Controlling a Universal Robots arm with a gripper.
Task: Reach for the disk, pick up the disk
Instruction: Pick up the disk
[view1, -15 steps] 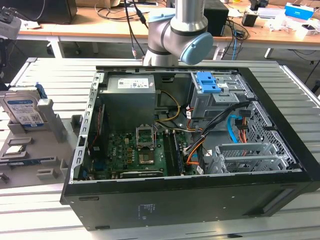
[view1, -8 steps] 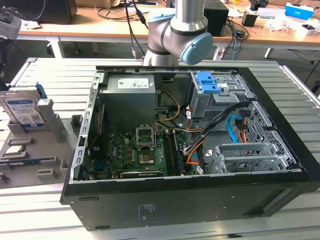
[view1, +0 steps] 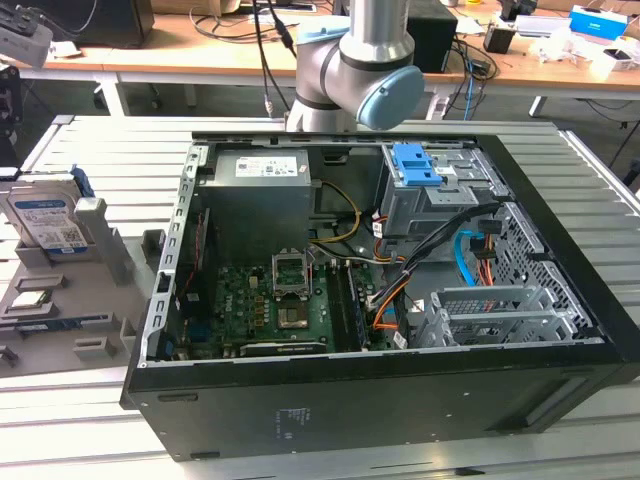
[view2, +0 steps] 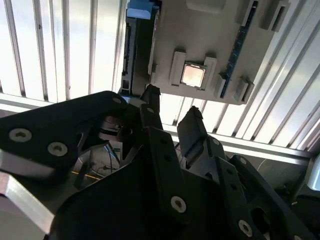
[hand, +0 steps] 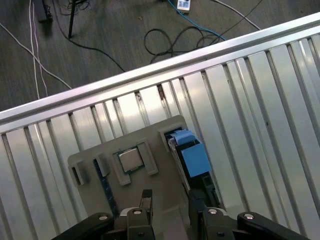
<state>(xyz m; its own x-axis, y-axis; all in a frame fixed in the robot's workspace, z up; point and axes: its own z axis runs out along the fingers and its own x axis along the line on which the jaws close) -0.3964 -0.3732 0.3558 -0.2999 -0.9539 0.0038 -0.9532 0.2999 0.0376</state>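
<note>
The disk (view1: 45, 212) stands on edge in a grey holder (view1: 110, 255) at the exterior view's left, its silver face and white-and-blue label showing. In the first wrist view I look down on its blue carrier (hand: 194, 156), slotted along one side of the holder (hand: 160, 180). My gripper (hand: 171, 201) hangs above the holder, open, with nothing between its black fingers. One finger (hand: 197, 202) is well above the disk's end. In the second wrist view the gripper (view2: 171, 111) points at the holder, and the disk (view2: 141, 9) shows edge-on with its blue tip.
A small square silver chip (hand: 131, 160) and a memory stick (hand: 106, 186) also sit in the holder. An open computer case (view1: 380, 400) holds a blue latch (view1: 418, 168). The slatted aluminium table (hand: 260, 100) ends at a floor with cables (hand: 175, 40).
</note>
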